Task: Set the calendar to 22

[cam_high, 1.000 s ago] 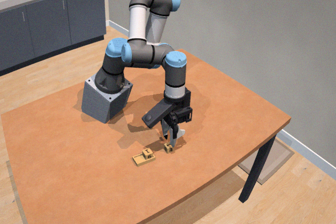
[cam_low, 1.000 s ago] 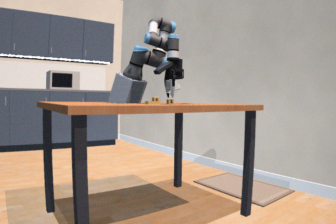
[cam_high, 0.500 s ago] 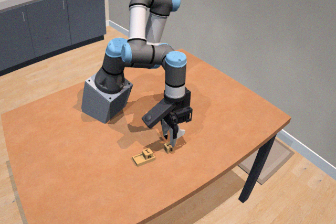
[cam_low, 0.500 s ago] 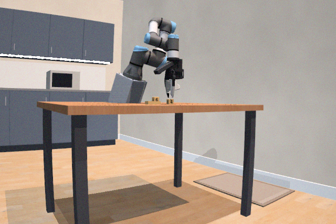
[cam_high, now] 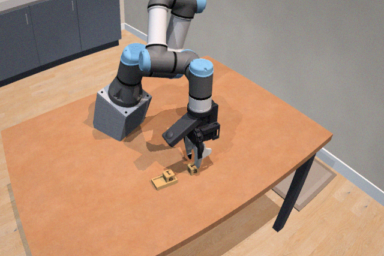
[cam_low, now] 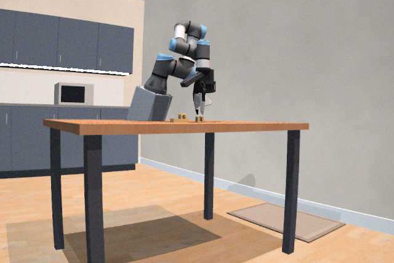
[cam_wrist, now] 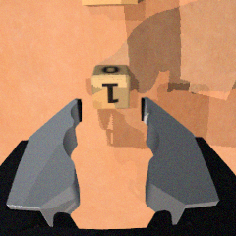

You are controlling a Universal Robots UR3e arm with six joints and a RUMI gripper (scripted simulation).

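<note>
A small wooden tray lies on the table near its front edge. One digit cube sits in the tray's right half, with a 1 on top and a 6 on the side facing the exterior camera. The second cube stands on the table just right of the tray. In the wrist view this cube shows a 1 on the face toward the camera and a 0 on the adjoining face. My gripper points down just above this cube. Its fingers are open a little wider than the cube and touch nothing.
The arm's grey base block stands at the table's back left. The tray's left half holds nothing. The tray's edge shows at the top of the wrist view. The table's front edge is near the tray.
</note>
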